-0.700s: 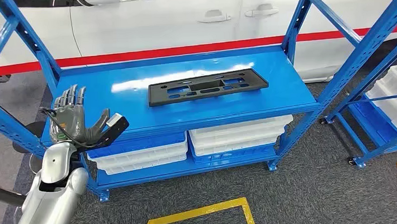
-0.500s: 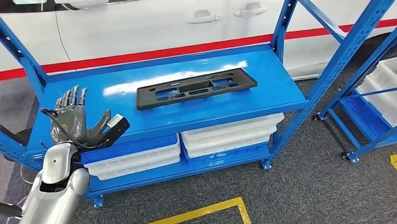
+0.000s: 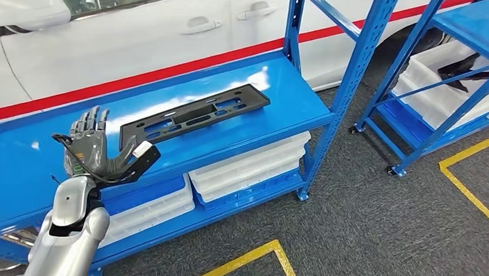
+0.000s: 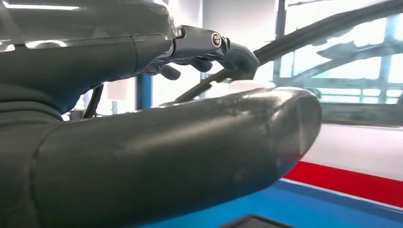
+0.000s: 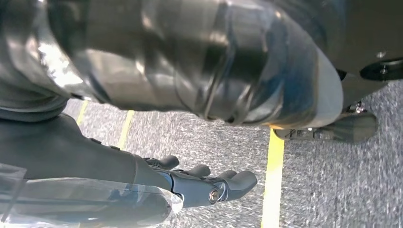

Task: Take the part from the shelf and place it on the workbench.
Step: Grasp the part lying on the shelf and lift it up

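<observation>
A long black plastic part (image 3: 195,115) with several cut-outs lies flat on the blue shelf (image 3: 278,106), near its middle. My left hand (image 3: 92,146) is raised over the shelf's front left area, palm down and fingers spread, holding nothing; it stands left of the part and apart from it. In the left wrist view the thick thumb (image 4: 180,156) and dark fingers (image 4: 209,47) hang above the blue shelf surface. My right hand (image 5: 199,183) hangs low over the grey carpet, its fingers stretched out and holding nothing.
White bins (image 3: 249,168) sit on the lower shelf level. A white car with a red stripe (image 3: 166,67) stands behind the rack. A second blue rack (image 3: 448,75) with white bins is at the right. Yellow floor lines (image 3: 471,191) mark the grey carpet.
The whole view has swung to the right, so the shelf and part sit further left in the picture. My left hand keeps its raised open pose.
</observation>
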You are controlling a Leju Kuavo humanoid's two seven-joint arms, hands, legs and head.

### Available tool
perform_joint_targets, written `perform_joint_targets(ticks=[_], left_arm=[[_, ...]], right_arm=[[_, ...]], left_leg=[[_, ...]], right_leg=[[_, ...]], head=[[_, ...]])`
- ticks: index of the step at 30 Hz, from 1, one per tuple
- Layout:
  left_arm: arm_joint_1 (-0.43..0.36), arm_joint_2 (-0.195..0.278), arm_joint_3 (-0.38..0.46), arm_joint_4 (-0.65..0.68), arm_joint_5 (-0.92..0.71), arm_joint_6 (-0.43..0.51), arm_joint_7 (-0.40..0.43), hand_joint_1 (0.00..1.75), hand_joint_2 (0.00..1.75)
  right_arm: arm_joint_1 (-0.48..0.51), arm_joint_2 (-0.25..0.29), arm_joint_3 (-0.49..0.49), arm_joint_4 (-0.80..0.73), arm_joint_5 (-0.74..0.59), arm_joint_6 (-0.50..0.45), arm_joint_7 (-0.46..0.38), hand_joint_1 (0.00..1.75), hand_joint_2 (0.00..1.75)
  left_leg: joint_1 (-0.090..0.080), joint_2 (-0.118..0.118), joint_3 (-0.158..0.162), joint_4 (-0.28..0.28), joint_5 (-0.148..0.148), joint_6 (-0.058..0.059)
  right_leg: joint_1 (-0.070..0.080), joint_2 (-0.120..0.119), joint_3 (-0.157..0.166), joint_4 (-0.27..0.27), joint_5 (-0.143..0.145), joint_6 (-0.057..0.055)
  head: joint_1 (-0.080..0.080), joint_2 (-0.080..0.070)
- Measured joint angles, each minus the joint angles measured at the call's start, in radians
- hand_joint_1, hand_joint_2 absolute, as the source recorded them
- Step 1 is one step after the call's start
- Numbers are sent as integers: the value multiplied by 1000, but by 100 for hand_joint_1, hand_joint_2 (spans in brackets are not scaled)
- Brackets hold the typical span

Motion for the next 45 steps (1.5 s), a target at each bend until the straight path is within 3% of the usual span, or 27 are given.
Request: perform_joint_targets(ticks=[1, 3, 5, 7, 9, 10, 11, 13, 15, 16, 20, 30, 38, 45], left_arm=[[0, 0, 0, 0, 0, 0, 0, 0, 0], [-1, -2, -1, 1, 2, 2, 0, 0, 0], [-3, -6, -1, 1, 3, 4, 2, 0, 0], [-2, -9, -1, 1, 3, 6, 4, 0, 0], [4, -9, -1, 3, 1, 8, 10, 0, 0], [8, -10, -1, 3, -1, 8, 15, 0, 0], [11, -12, -2, 4, -2, 8, 18, 0, 0], [12, -16, -2, 4, -3, 8, 23, 0, 0], [10, -18, -2, 4, -3, 9, 26, 0, 0], [9, -18, -2, 4, -3, 10, 27, 0, 0], [9, -20, -2, 4, -3, 11, 34, 0, 0], [10, -20, -2, 8, 4, 11, 42, 0, 0], [10, -20, -2, 11, 5, 11, 42, 0, 0], [10, -20, -2, 17, 18, 8, 40, 0, 0]], right_arm=[[0, 2, 0, 0, 0, 0, 0, 0, 0], [0, 3, 0, 1, 1, 0, 1, 0, 0], [1, 3, -1, 1, 1, 0, 1, 0, 0], [0, 1, -2, 1, 2, 0, 2, 0, 0], [-1, -1, -4, 1, 3, -1, 2, 0, 0], [-1, -2, -4, 1, 4, -2, 2, 0, 0], [0, -2, -5, 1, 5, -4, 1, 0, 0], [1, -4, -5, 1, 9, -9, 0, 0, 0], [1, -4, -5, 1, 12, -11, -1, 0, 0], [0, -4, -5, 1, 13, -11, -2, 0, 0], [1, -4, -5, 1, 16, -10, -3, 0, 0], [1, -4, -6, 1, 18, -9, -1, 0, 0], [1, -4, -6, 1, 18, -9, -1, 0, 0], [1, -4, -7, 1, 19, -10, 0, 0, 0]], left_leg=[[-2, -13, 8, -19, 3, 3], [-4, 3, 15, -31, 7, 2], [1, 27, 26, -52, 15, 8], [2, 54, 33, -65, 21, 13], [1, 79, 32, -65, 19, 13], [1, 91, 32, -64, 18, 12], [1, 102, 32, -63, 17, 11], [1, 120, 32, -59, 13, 5], [-3, 130, 33, -54, 7, -5], [-7, 133, 32, -51, 2, -7], [-10, 135, 35, -51, 0, 14], [-7, 134, 39, -60, 7, -19], [-10, 134, 39, -59, 7, -20], [-13, 133, 31, -43, -1, -9]], right_leg=[[-4, 10, -4, 0, 2, 6], [-11, 29, -9, -4, 6, 21], [-7, -3, -18, 14, -7, 33], [-5, -64, -62, 103, -59, 44], [-9, -89, -124, 220, -109, 52], [-12, -92, -138, 246, -111, 56], [-14, -95, -131, 234, -95, 58], [-15, -113, -63, 109, -33, 57], [-10, -131, -4, 1, 5, 46], [-9, -135, 7, -20, 9, 40], [-7, -128, 8, -22, 10, 31], [-3, -128, 5, -18, 7, 21], [-4, -128, 5, -18, 8, 22], [-11, -129, 5, -18, 11, 29]], head=[[0, 0], [0, 0], [0, 0], [1, 0], [2, 0], [1, 0], [2, 0], [1, 0], [1, 0], [1, 0], [1, 0], [1, 0], [1, 0], [1, 0]])
